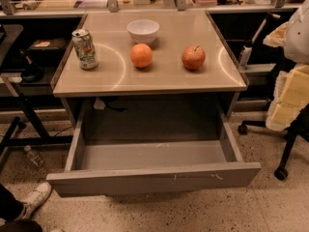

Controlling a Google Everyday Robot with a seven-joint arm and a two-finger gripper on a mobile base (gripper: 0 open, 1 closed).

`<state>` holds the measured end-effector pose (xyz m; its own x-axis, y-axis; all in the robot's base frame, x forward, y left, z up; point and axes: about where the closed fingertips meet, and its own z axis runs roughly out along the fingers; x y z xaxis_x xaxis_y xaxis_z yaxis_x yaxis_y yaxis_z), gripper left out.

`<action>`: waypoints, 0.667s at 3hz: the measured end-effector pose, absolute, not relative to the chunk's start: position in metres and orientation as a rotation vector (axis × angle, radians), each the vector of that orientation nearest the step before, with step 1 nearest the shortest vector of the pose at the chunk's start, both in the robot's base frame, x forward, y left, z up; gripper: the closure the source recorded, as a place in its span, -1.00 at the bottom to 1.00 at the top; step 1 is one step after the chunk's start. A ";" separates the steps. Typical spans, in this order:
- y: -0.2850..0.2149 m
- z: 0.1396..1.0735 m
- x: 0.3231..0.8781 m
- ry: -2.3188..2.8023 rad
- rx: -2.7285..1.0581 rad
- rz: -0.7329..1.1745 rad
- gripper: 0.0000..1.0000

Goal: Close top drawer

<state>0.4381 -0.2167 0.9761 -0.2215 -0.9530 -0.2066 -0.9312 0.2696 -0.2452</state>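
Observation:
The top drawer [154, 179] is a wide, shallow grey metal drawer under the tabletop [149, 79]. It is pulled far out toward me and its tray is empty. Its flat front has no handle and shows small white chip marks [217, 176] right of centre. My gripper is in view at the right edge. A white rounded shape [298, 30] at the right edge may be part of my arm, and the yellow fingers show below it.
On the tabletop stand a drink can [85, 49], a white bowl [143, 31], an orange [141, 55] and a red apple [193, 57]. A wheeled chair is at the right. A person's white shoe [34, 197] and a bottle [34, 156] are on the floor at the left.

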 end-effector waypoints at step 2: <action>-0.217 0.976 0.438 2.232 -1.725 -0.098 -0.61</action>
<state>0.4381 -0.2167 0.9761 -0.2215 -0.9530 -0.2066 -0.9312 0.2696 -0.2453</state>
